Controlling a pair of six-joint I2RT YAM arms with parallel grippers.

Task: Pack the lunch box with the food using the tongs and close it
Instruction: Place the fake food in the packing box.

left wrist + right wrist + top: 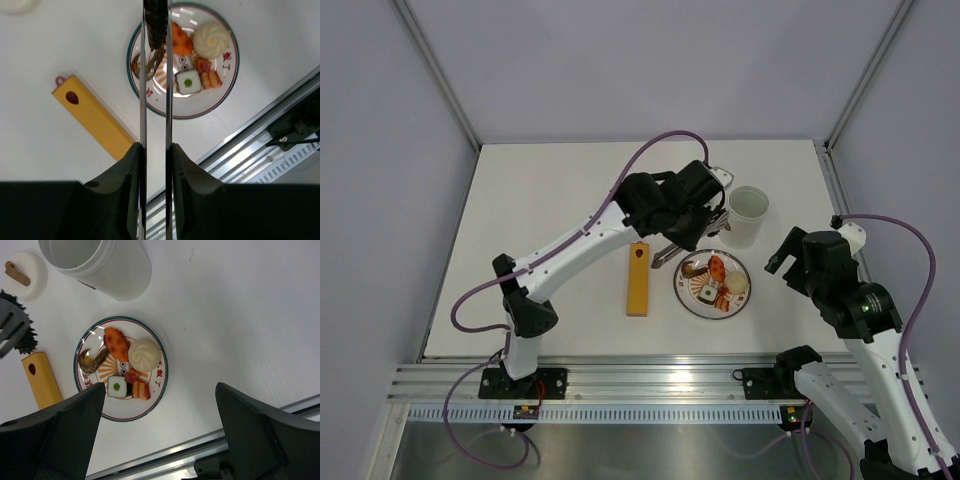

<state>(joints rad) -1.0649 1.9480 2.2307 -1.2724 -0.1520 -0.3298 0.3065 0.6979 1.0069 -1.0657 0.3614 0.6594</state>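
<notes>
The left fingers [122, 172] pinch the stiff, slick tongs [143, 110] narrow above the small, likely soft food [188, 81] on the plate [197, 105], best nipped gently mid-piece, beside the open lunch box [748, 215]; the right fingers [65, 425] gape empty.

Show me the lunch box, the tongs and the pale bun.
lunch box [112, 270], right wrist view, its outer side wall.
tongs [168, 100], left wrist view, one thin metal arm.
pale bun [144, 355], right wrist view, its domed top.
</notes>
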